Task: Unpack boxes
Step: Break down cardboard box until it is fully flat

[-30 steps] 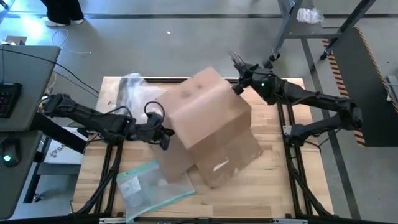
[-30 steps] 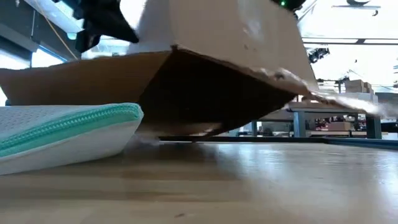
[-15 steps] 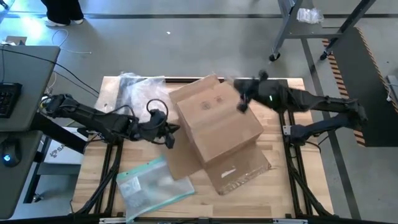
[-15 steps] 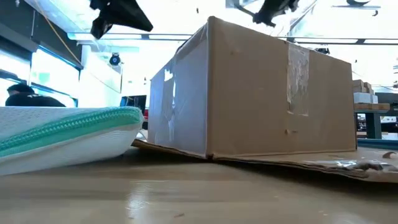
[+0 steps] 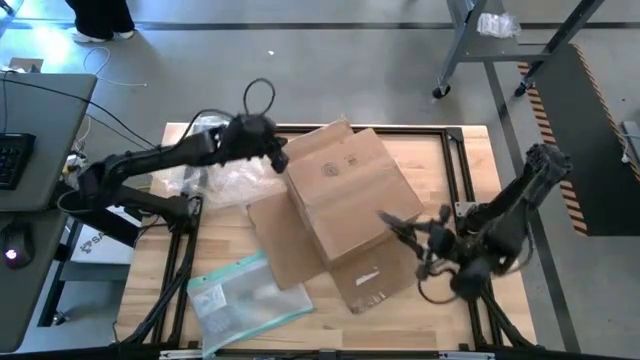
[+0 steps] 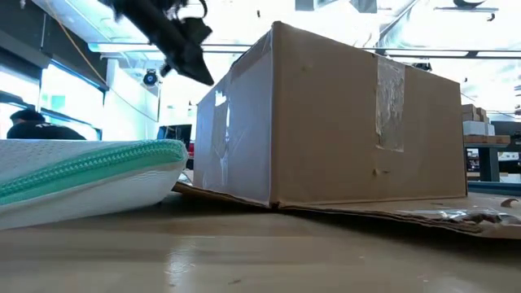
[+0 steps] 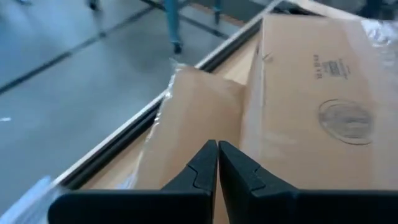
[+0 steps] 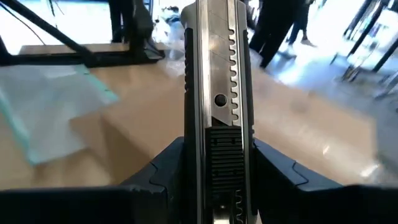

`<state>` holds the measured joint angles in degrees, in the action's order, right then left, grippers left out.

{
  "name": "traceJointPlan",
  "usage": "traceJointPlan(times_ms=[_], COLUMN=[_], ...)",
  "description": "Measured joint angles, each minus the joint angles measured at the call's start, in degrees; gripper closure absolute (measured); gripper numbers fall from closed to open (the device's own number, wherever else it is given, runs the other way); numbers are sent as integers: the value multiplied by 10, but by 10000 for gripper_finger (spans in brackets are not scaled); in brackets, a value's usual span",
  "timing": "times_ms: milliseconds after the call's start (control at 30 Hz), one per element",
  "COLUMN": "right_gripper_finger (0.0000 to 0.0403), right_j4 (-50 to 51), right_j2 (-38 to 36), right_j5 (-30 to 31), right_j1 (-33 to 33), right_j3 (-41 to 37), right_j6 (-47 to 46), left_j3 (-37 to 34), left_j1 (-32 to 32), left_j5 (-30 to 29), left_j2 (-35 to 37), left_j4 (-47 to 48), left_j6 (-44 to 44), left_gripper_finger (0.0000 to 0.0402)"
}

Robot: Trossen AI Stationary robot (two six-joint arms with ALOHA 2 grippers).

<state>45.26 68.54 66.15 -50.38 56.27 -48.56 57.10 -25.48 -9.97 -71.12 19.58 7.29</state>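
The brown cardboard box [image 5: 350, 195] rests on the table with its flaps [image 5: 385, 275] spread flat on the wood around it, clear tape on its side [image 6: 391, 102]. My left gripper [image 5: 280, 160] is shut and hovers by the box's far left corner; in its wrist view the fingers [image 7: 217, 165] show over a flap [image 7: 193, 118], beside the box wall [image 7: 323, 93]. My right gripper [image 5: 415, 232] stands off the box's right near side, shut on a utility knife [image 8: 216, 81]. My right gripper pinches the utility knife's dark handle [image 8: 216, 155] between its two fingers [image 8: 165, 171]. The knife lies along the fingers, and its metal blade end [image 8: 214, 37] sticks out ahead of them. It is held clear of the table, pointing toward the box [image 5: 385, 215].
A clear pouch with a teal edge [image 5: 245, 300] lies at the near left, close in the low view [image 6: 81, 175]. Bubble wrap [image 5: 215, 165] lies at the far left. A person's legs [image 5: 100, 15] show beyond the table, a desk with a keyboard [image 5: 15, 160] to the left.
The box, tilted and raised a second ago, has come down flat and lies still. My left gripper has swung from the box's left near side toward the far edge, to its far left corner. My right gripper has swept from the box's far side to its right near side, sinking.
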Motion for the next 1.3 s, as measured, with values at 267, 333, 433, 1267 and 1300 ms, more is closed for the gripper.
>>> traceJointPlan(times_ms=[267, 333, 433, 1267, 1300], right_gripper_finger=[279, 279, 279, 279, 279], right_j4=[-72, -106, -159, -250, -273], right_j2=[74, 88, 101, -70, -75], right_j5=[10, 30, 54, -68, -107], right_j1=[-44, -37, -11, 423, 453], right_j3=[-167, -201, -237, -130, -130], right_j6=[-287, -318, -325, 270, 306], left_j3=[0, 0, 0, 3, -4], left_j1=[-87, -93, -93, -7, 3], left_j5=[183, 221, 307, 229, 216], left_j2=[-139, -174, -215, 72, 77], left_j4=[-109, -121, -145, 148, 165], left_j6=[-84, -80, -77, 166, 174], left_gripper_finger=[401, 401, 401, 401, 401])
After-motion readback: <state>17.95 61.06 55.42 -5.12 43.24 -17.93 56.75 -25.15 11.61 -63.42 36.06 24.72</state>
